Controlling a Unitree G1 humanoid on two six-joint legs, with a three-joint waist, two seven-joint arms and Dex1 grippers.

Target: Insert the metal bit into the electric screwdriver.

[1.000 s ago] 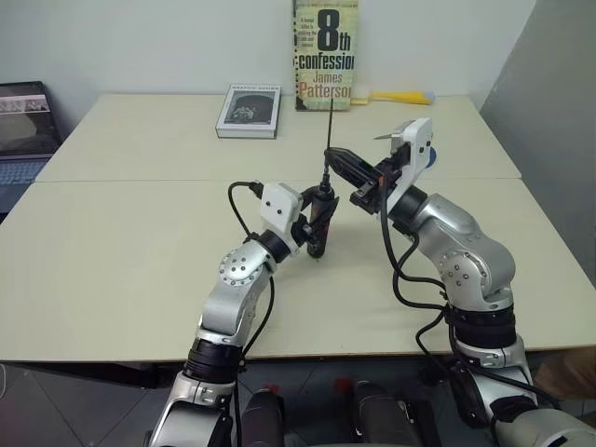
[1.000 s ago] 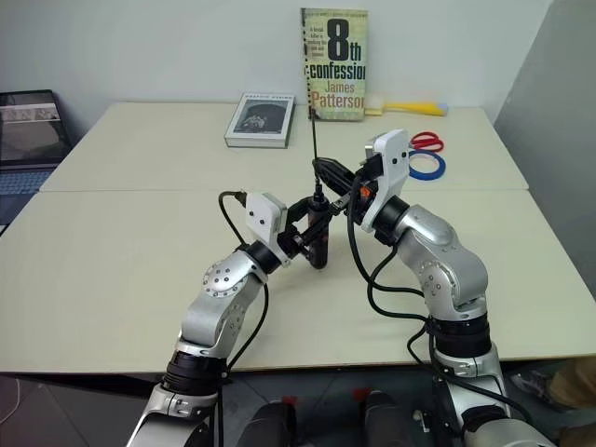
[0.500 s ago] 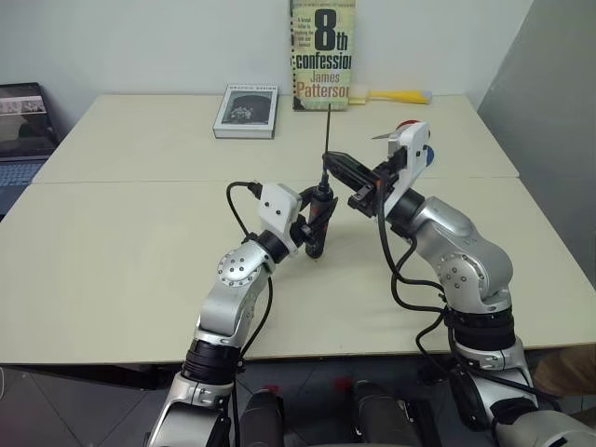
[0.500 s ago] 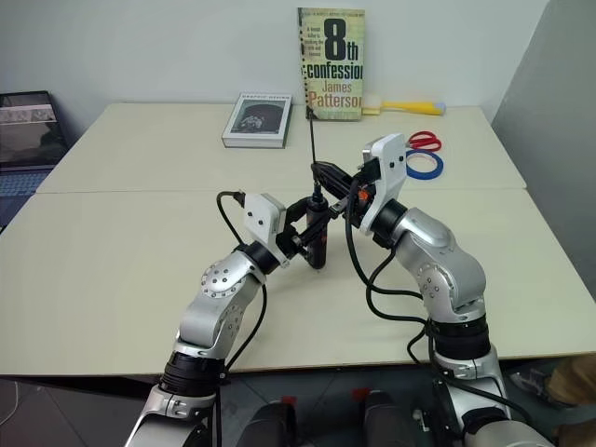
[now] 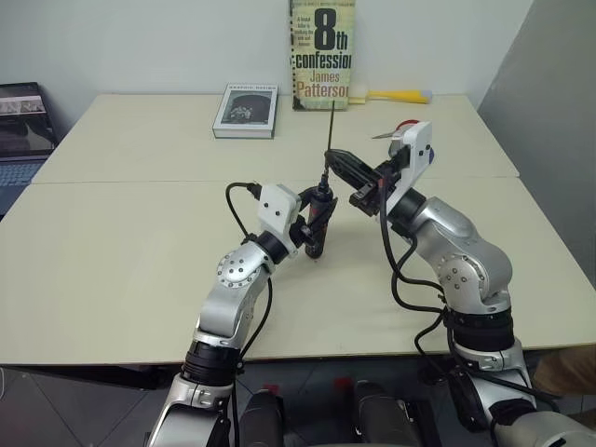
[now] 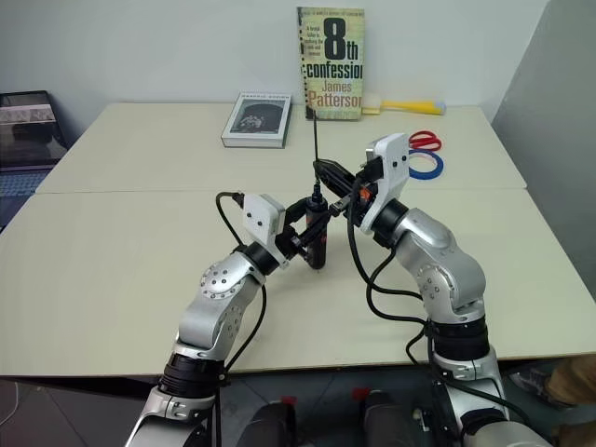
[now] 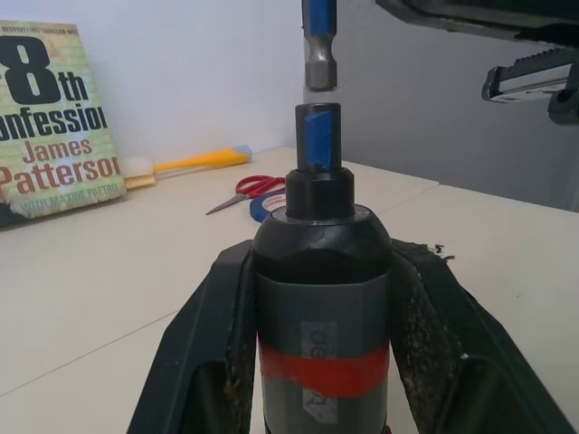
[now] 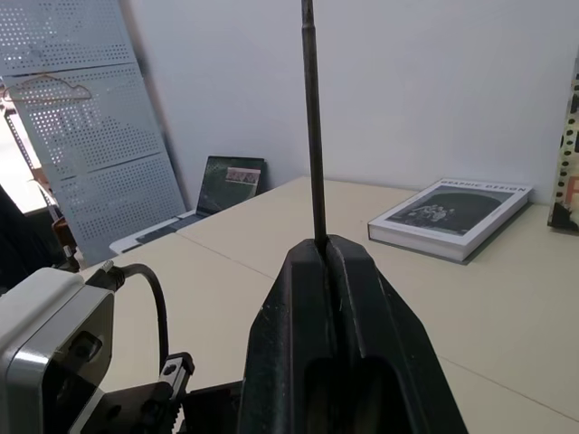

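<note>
- A laptop (image 5: pixel 23 126) sits at the far left, off the edge of the worktop (image 5: pixel 121 242).
- A grey book (image 5: pixel 245 110) lies flat at the back of the worktop.
- The left gripper (image 5: pixel 315 223) has its jaws pinching the electric screwdriver (image 7: pixel 321 307), held upright above the worktop's middle, its blue-marked socket facing up.
- A paperback (image 5: pixel 322 54) stands against the wall behind.
- The metal bit (image 6: pixel 315 149) stands upright directly above the screwdriver; in the left wrist view its blue lower end (image 7: pixel 319 45) hangs just above the socket, apart from it.
- The right gripper (image 5: pixel 337 164) has its jaws pressed together on the metal bit's shaft.
- A yellow-handled brush (image 5: pixel 391 95) lies beside the paperback.
- Red-handled scissors (image 6: pixel 426 141) and a blue ring (image 6: pixel 426 166) lie at the far right.
</note>
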